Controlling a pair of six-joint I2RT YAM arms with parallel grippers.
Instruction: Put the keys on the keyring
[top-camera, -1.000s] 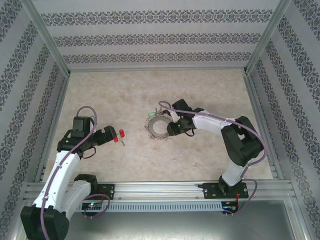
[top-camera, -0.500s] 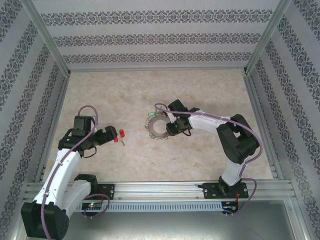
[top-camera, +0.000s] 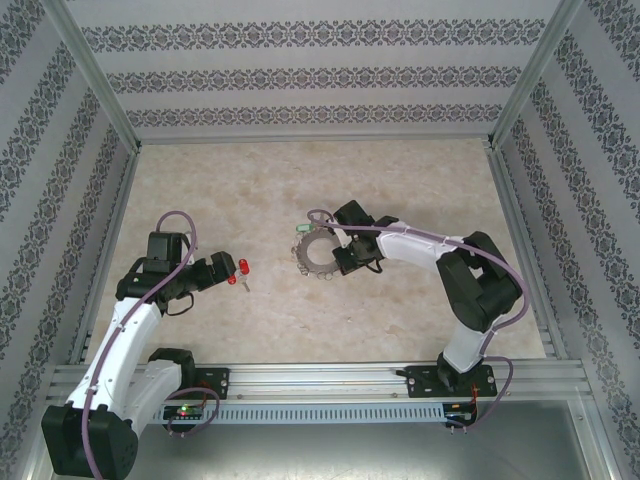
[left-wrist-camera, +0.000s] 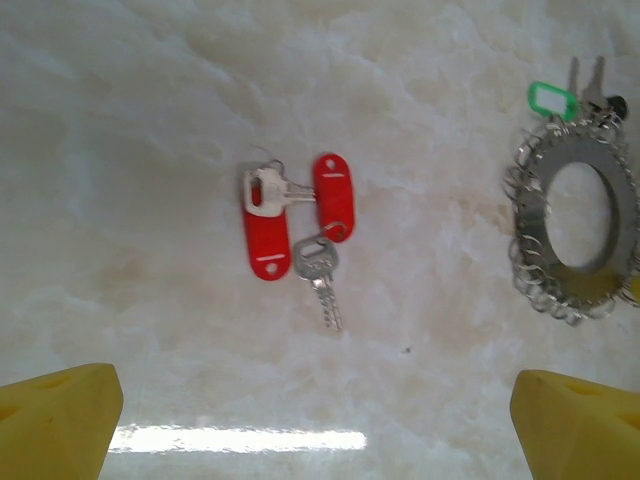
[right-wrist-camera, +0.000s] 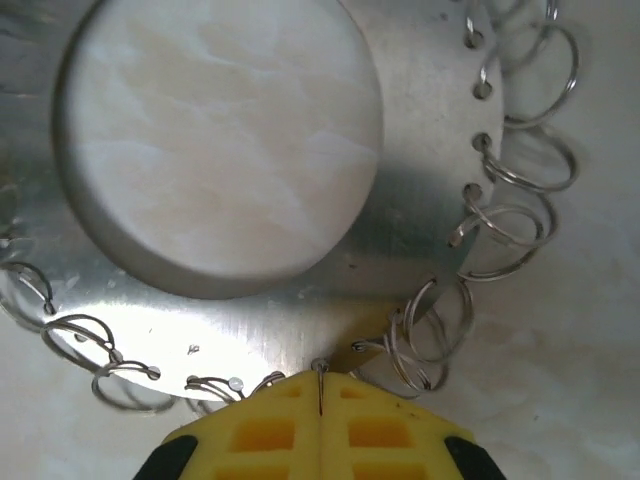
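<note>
The keys, two small silver ones with red plastic tags, lie flat on the table just ahead of my left gripper, which stands wide open and holds nothing. From above, the keys sit right at the tip of the left gripper. The keyring, a grey metal disc with a wide round hole and small wire loops round its rim, lies mid-table. My right gripper is shut at the near rim of the keyring, its yellow pads pinching one thin wire loop.
A green-tagged key and two plain silver keys hang on the far side of the keyring. Patterned walls and metal rails bound the table on three sides.
The right jaws have closed on a loop at the keyring's right rim, and the right arm has shifted slightly left. The left arm and the keys have stayed put.
</note>
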